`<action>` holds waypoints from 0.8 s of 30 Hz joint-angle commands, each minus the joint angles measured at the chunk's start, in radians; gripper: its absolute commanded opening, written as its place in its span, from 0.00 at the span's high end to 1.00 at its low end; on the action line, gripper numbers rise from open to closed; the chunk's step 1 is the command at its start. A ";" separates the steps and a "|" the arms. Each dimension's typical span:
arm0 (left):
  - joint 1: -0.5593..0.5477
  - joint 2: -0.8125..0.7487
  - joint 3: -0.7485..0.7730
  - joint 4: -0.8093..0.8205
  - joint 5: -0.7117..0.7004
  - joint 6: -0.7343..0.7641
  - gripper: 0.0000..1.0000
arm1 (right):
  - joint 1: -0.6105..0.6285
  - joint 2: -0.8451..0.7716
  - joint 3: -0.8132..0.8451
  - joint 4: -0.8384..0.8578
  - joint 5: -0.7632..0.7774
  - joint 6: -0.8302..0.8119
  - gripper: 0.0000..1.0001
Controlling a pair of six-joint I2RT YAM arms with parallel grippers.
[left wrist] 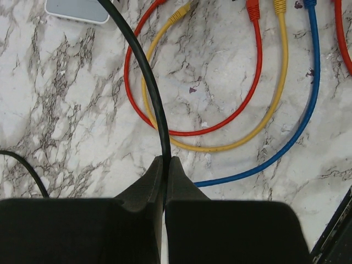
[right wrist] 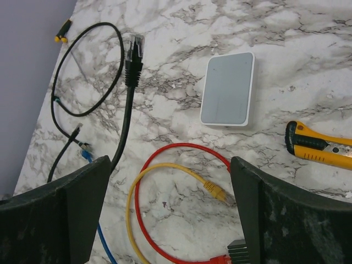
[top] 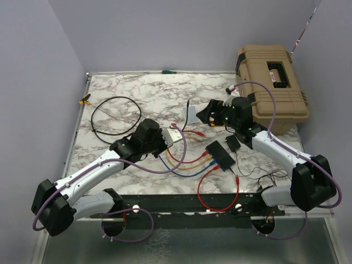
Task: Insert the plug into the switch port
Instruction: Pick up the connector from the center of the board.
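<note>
The switch [top: 220, 153] is a flat black box lying right of centre, with red, yellow and blue cables plugged into its near-left edge. My left gripper [left wrist: 165, 159] is shut on a black cable [left wrist: 149, 82]; in the top view it [top: 177, 132] is left of the switch. The cable ends in a clear plug [right wrist: 135, 47], free and pointing away, also seen from above [top: 188, 102]. My right gripper [right wrist: 170, 209] is open and empty, above the marble between the grey-white box and the switch [top: 206, 115].
A grey-white box [right wrist: 228, 89] lies beyond the right gripper. A yellow utility knife [right wrist: 316, 148] is to its right. A black power adapter [top: 233, 143] sits beside the switch. A tan case [top: 272, 88] stands at the back right. Loose cable loops [top: 113, 115] lie at the left.
</note>
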 commanded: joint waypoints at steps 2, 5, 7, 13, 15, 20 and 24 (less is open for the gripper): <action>-0.007 -0.013 -0.011 0.053 0.091 0.040 1.00 | -0.002 0.009 0.000 0.089 -0.050 0.042 0.09; -0.009 -0.019 -0.017 0.062 0.107 0.038 1.00 | -0.009 0.022 0.014 0.098 -0.071 0.084 0.12; -0.011 -0.026 -0.023 0.076 0.122 0.032 1.00 | -0.011 0.037 0.018 0.117 -0.093 0.113 0.15; -0.015 -0.051 -0.036 0.107 0.175 0.012 1.00 | -0.011 0.110 0.040 0.189 -0.189 0.175 0.30; -0.017 -0.059 -0.041 0.110 0.188 0.010 1.00 | -0.012 0.125 0.050 0.199 -0.186 0.192 0.32; -0.021 -0.081 -0.052 0.120 0.208 0.010 1.00 | -0.015 0.151 0.074 0.213 -0.156 0.221 0.32; -0.025 -0.103 -0.064 0.128 0.217 0.009 1.00 | -0.024 0.163 0.093 0.239 -0.166 0.250 0.32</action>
